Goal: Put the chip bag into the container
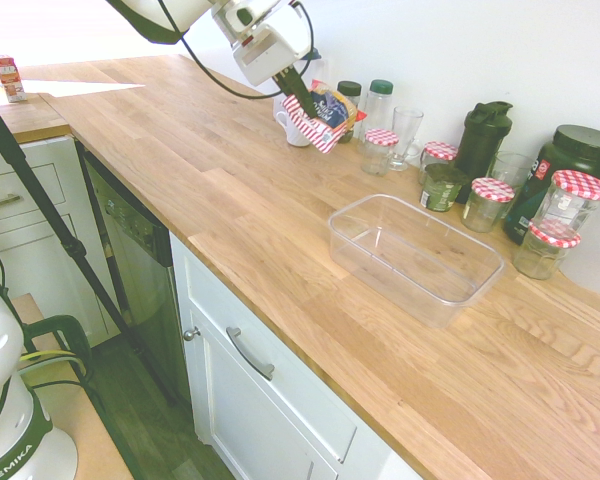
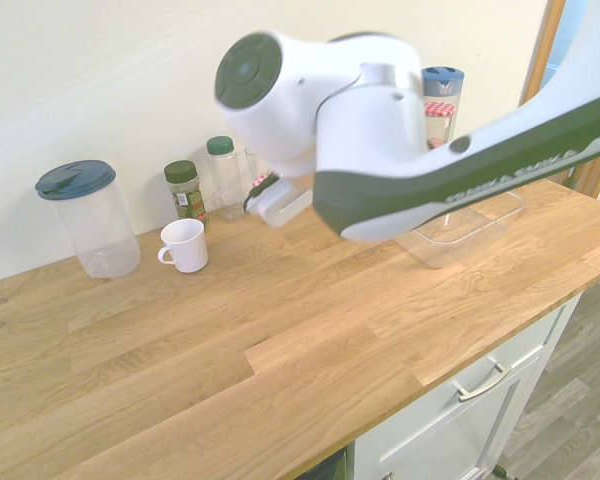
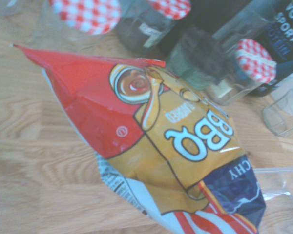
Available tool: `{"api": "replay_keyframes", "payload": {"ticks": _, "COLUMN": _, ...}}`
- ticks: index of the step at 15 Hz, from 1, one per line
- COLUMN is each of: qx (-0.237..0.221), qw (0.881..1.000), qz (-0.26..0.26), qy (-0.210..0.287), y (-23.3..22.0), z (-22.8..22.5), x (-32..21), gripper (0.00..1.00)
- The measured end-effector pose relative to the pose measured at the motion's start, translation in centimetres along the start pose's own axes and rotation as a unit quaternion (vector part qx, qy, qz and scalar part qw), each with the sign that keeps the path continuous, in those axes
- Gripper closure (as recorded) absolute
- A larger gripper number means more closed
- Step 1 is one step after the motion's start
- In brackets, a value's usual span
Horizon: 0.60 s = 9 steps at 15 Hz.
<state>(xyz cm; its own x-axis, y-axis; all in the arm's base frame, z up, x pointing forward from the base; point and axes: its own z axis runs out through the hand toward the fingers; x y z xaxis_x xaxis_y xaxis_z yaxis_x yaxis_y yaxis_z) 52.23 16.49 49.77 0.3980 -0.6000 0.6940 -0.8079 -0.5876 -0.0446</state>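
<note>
The chip bag (image 1: pixel 323 118) hangs in the air above the back of the wooden counter, held up by my gripper (image 1: pixel 302 100), whose dark fingers are shut on its striped edge. Red-and-white stripes and a dark blue panel show in the first exterior view. Up close in the wrist view the chip bag (image 3: pixel 171 146) fills the picture, with a red end, a yellow-orange middle reading BBQ and a blue corner. The container (image 1: pixel 414 256), a clear shallow tub, stands empty on the counter to the right of the bag and nearer the front edge. A corner of the container (image 2: pixel 460 225) shows behind the arm.
Jars with red-checked lids (image 1: pixel 492 203), a glass (image 1: pixel 405 135), a dark shaker bottle (image 1: pixel 482 138) and a black tub (image 1: pixel 570 165) line the wall behind the container. A white mug (image 2: pixel 185 245), spice bottles (image 2: pixel 185 190) and a blue-lidded canister (image 2: pixel 88 220) stand further along.
</note>
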Motion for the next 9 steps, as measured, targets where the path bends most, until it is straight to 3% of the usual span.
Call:
{"api": "replay_keyframes", "payload": {"ticks": 4, "qx": 0.008, "qw": 0.999, "qz": 0.021, "qy": -0.024, "y": 5.9, "z": 2.6, "x": 5.7, "gripper": 1.00}}
{"api": "replay_keyframes", "payload": {"ticks": 9, "qx": 0.005, "qw": 0.999, "qz": 0.028, "qy": -0.046, "y": 10.7, "z": 7.7, "x": 7.6, "gripper": 1.00}}
